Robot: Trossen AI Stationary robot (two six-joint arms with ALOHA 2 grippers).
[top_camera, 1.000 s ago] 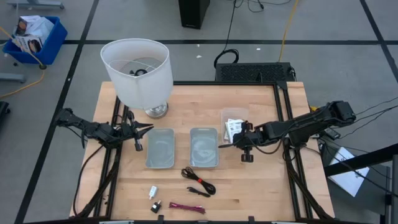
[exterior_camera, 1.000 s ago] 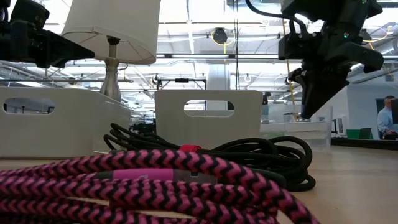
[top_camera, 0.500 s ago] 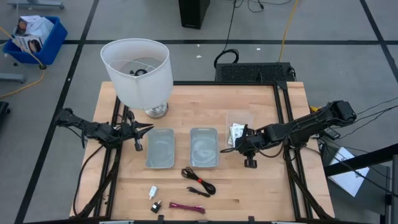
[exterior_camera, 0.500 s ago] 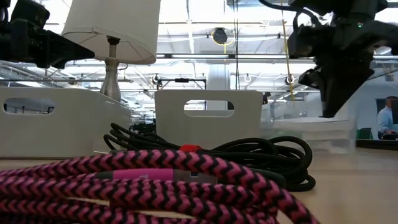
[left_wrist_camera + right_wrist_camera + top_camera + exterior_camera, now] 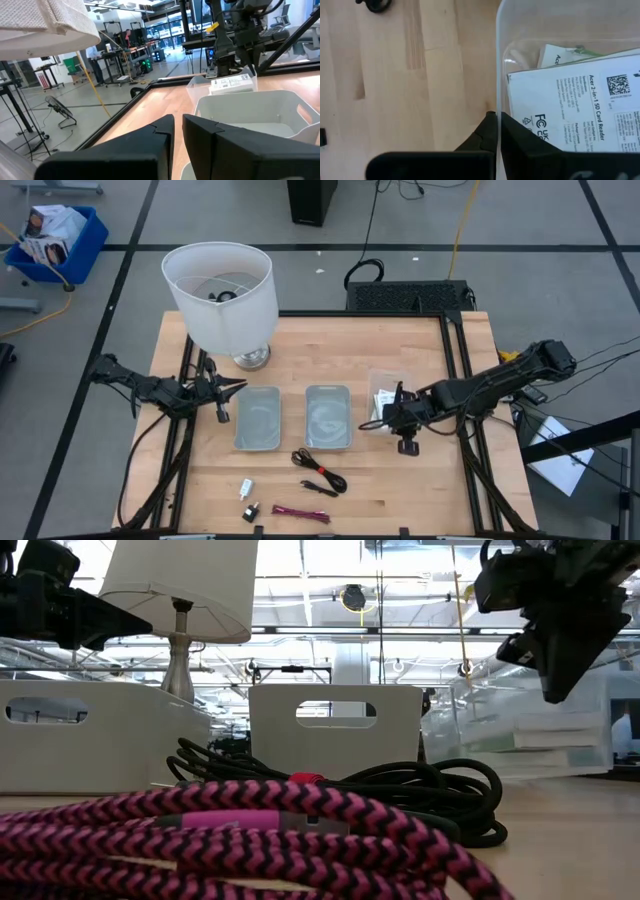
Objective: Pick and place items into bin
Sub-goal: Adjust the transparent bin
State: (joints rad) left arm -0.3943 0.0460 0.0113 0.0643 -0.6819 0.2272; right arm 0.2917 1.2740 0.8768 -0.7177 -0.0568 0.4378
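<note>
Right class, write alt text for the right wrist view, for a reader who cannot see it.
The right hand pinches the edge of a clear plastic bin holding white packets with black print, one reading "Acer 2-in-1 SD Card Reader". Wooden table fills the view to the left of the bin.

Bright even overhead light; blurred foreground magenta cable (image 5: 200,840) in low view.
</note>
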